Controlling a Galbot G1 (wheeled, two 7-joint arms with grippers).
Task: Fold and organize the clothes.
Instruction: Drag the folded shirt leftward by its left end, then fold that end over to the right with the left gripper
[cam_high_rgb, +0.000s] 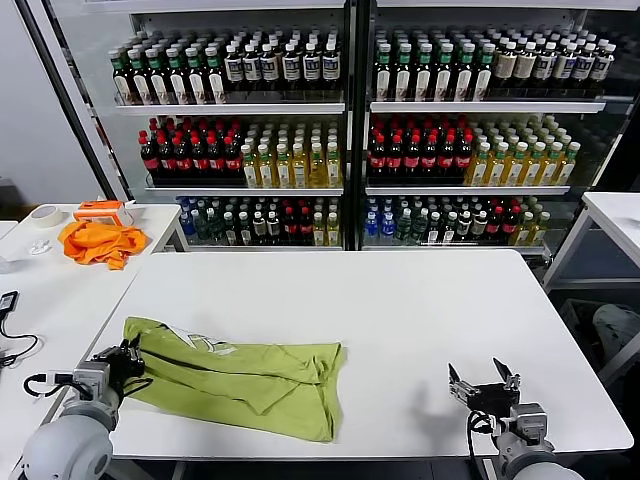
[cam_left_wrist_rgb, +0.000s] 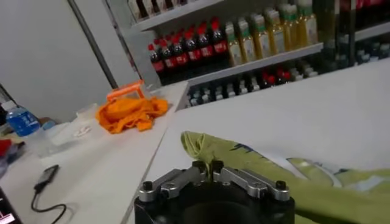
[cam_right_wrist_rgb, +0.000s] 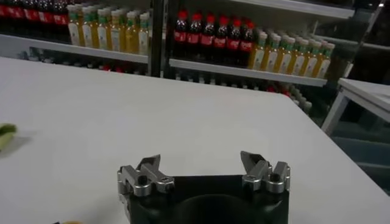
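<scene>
The lime-green T-shirt (cam_high_rgb: 245, 375) is spread, partly folded, at the lower left of the head view on the white table (cam_high_rgb: 420, 300). It is judged light, limp and prone to sagging, so it is best taken at a hem or sleeve edge. The left gripper (cam_high_rgb: 128, 357), at the shirt's left edge, is closed; its jaws meet at the cloth, apparently pinching it. The right gripper (cam_high_rgb: 484, 383) is parked at lower right, jaws wide and empty. An orange garment (cam_high_rgb: 97, 241) and tape roll (cam_high_rgb: 44, 214) lie upper left, well apart. Nothing is seen obstructing.
</scene>
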